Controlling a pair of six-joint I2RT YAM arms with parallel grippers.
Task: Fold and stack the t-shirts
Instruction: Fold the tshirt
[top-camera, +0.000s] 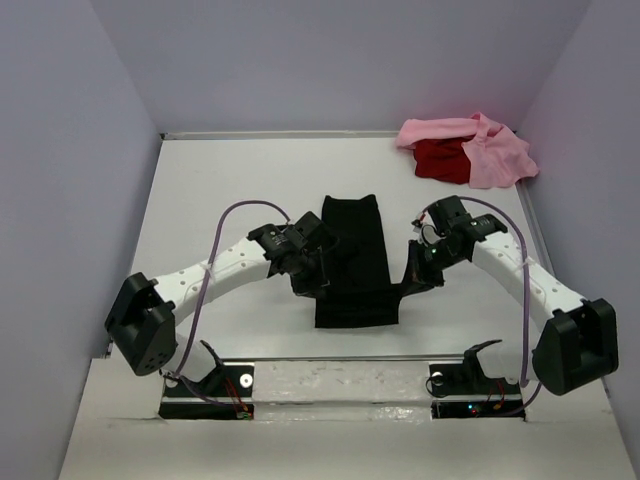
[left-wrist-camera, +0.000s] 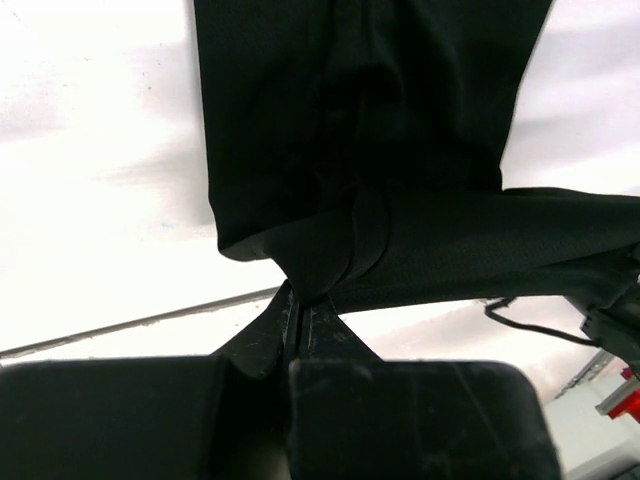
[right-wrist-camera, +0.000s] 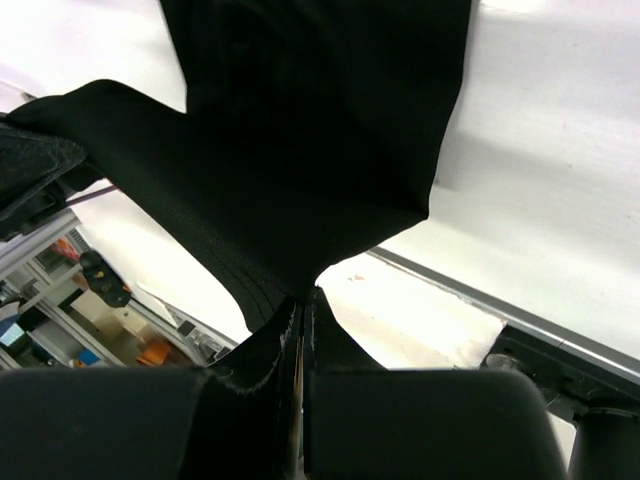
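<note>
Black t-shirt: it is lying on the white table as a long narrow strip, folded in on itself. It is running from the near side toward the far side. Its near end is looking a little wider than its far end.

Left gripper: it is sitting at the left edge of the black t-shirt, toward the near end. Its jaws are standing closed and are pinching a fold of the black cloth. In the left wrist view the cloth is bunching in rounded layers just at the fingertips.

Right gripper: it is sitting at the right edge of the black t-shirt, about level with the left gripper. Its jaws are standing closed too, and they are gripping a corner of the black cloth. This flap is stretching out sideways from the strip to the fingertips.

Pink t-shirt: it is lying crumpled, well apart from the black t-shirt, beyond its far end and off to the right. It is touching the red t-shirt and is partly covering it.

Red t-shirt: it is lying in a crumpled heap in the same direction, a little closer to the black t-shirt than most of the pink one.

Arms: the two white arms are reaching toward the black t-shirt, one from each side.
</note>
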